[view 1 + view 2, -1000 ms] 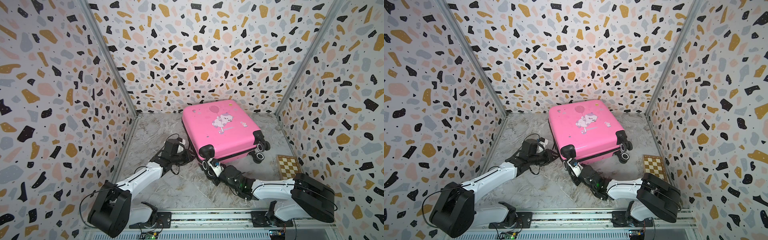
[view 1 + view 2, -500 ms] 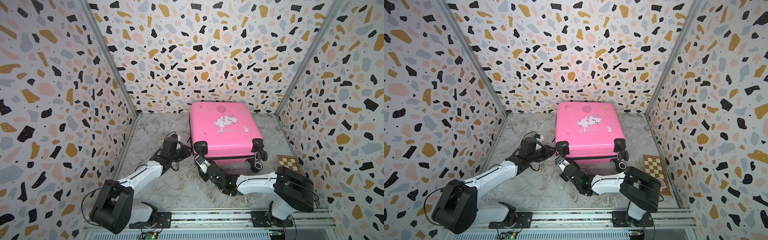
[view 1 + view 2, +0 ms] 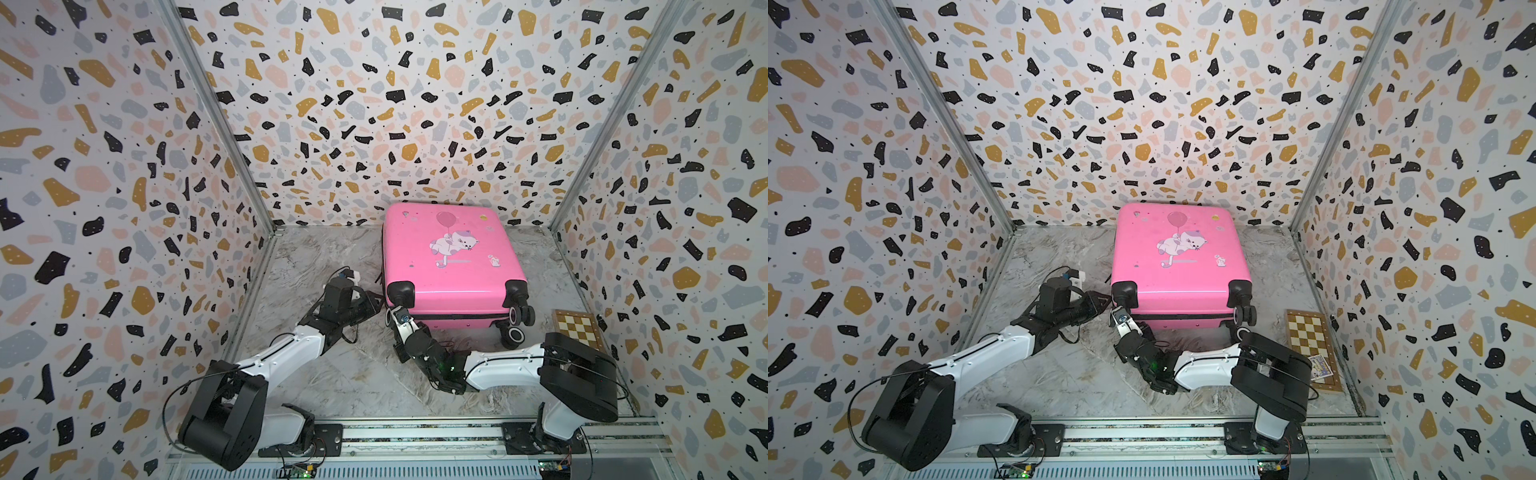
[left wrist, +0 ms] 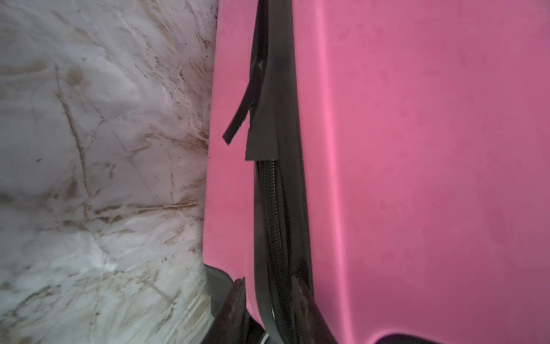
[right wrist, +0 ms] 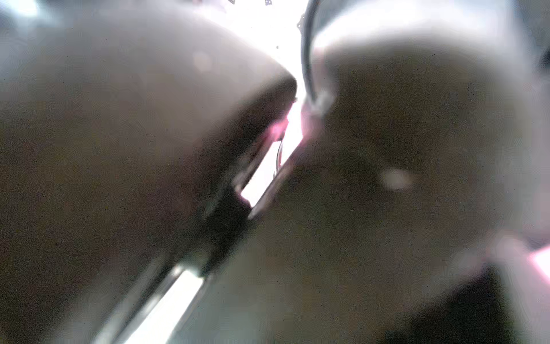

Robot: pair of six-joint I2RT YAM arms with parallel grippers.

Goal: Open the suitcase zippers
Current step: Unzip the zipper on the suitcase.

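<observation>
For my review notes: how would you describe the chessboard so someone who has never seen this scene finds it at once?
Start from the pink suitcase lying flat on the marbled floor. Beside its wheeled end, along the side wall on the right arm's side, lies a flat wooden chessboard. Its brown-and-cream checks set it apart from the glossy pink shell beside it.
</observation>
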